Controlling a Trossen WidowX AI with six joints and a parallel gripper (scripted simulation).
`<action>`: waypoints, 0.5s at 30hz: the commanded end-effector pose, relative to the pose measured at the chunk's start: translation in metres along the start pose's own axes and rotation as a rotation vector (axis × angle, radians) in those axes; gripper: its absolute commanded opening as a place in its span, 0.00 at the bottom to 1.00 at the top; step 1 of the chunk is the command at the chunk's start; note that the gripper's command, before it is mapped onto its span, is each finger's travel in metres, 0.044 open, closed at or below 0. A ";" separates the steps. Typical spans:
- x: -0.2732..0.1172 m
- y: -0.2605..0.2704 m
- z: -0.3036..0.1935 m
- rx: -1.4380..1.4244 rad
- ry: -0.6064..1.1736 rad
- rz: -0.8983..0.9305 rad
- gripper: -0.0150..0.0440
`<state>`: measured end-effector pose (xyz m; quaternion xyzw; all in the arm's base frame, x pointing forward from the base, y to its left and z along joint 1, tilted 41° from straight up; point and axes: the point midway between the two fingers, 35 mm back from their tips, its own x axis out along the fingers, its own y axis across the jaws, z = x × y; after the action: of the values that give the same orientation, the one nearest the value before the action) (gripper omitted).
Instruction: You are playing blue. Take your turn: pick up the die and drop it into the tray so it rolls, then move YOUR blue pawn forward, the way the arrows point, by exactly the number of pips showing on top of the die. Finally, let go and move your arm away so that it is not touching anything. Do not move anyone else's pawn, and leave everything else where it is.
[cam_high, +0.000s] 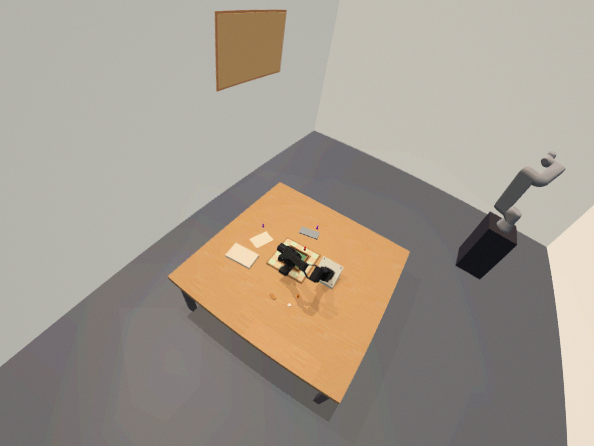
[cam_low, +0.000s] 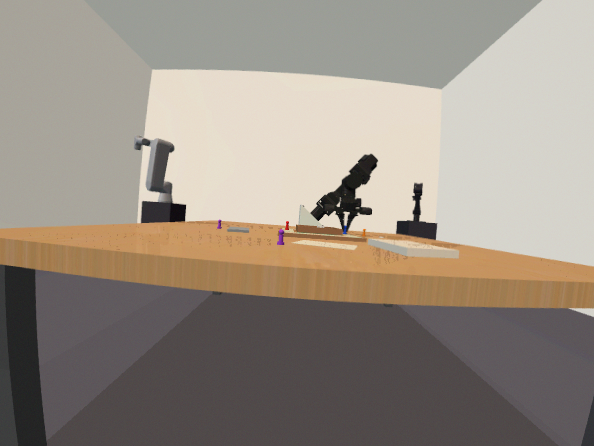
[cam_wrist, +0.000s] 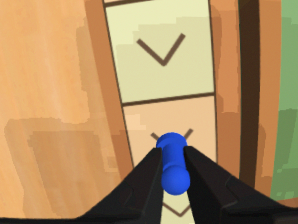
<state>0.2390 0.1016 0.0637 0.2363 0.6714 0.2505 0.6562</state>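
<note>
A rectangular brown corkboard with a thin wooden frame (cam_high: 251, 50) was mounted on a plain pale grey wall (cam_high: 125, 100). A square light-brown wooden table (cam_high: 350, 240) (cam_low: 280, 285) with dark legs stood on a dark grey floor (cam_high: 450, 350) (cam_low: 300, 375) and cast a soft shadow.

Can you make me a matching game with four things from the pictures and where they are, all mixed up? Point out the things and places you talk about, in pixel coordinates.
Things
1. blue pawn (cam_low: 345, 230) (cam_wrist: 173, 145)
2. pale grey arm (cam_high: 515, 189) (cam_low: 159, 166)
3. brown-framed board (cam_high: 251, 47)
4. flat grey slab (cam_high: 309, 233) (cam_low: 238, 230)

Places
A. up on a wall (cam_high: 125, 100)
B. lying on the table (cam_high: 345, 320) (cam_low: 150, 250), near a purple pawn (cam_high: 317, 228) (cam_low: 219, 224)
C. between the gripper's (cam_high: 285, 270) (cam_low: 345, 229) (cam_wrist: 173, 149) fingers
D. standing on a black block (cam_high: 482, 250) (cam_low: 162, 212)

Right pairs: 1-C, 2-D, 3-A, 4-B
</note>
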 end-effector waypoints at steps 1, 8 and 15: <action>0.001 0.000 0.000 0.006 0.001 0.004 0.27; -0.012 -0.001 0.003 0.006 0.000 -0.001 0.25; -0.050 -0.004 0.007 0.008 -0.001 -0.009 0.25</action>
<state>0.2441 0.0769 0.0883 0.2396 0.6749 0.2461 0.6531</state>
